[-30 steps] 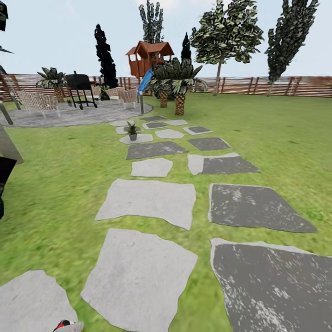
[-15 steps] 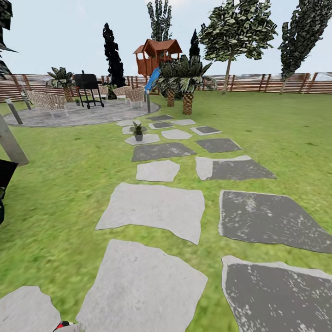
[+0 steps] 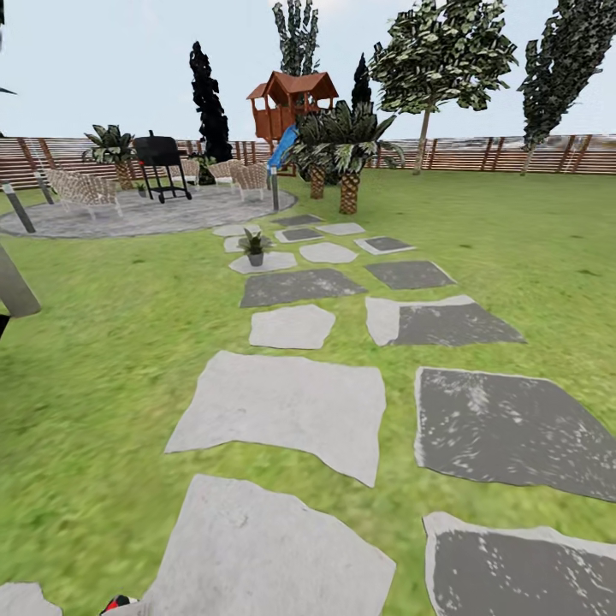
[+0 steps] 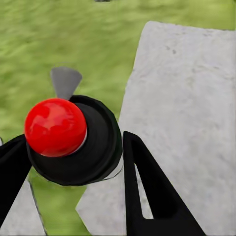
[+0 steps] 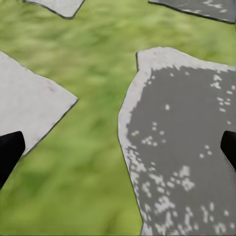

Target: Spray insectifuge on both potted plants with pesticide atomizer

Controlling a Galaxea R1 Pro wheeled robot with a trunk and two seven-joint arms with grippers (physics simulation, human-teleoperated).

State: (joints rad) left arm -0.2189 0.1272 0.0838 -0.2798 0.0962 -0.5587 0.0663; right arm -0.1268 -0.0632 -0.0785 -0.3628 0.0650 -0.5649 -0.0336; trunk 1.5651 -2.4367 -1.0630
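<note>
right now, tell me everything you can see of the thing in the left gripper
The left gripper is shut on the pesticide atomizer. Seen along the fingers, it shows a glossy red rounded cap on a round black collar, with a grey pointed piece jutting from behind. A black finger presses each side. It hangs above lawn and a pale grey paver.

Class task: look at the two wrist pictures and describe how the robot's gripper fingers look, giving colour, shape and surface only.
The left gripper has plain matte black fingers; the one in fuller view is a tapering wedge with a narrow slot cut through it. The right gripper shows just two black finger tips at the picture's edges. No cables or markings are visible.
</note>
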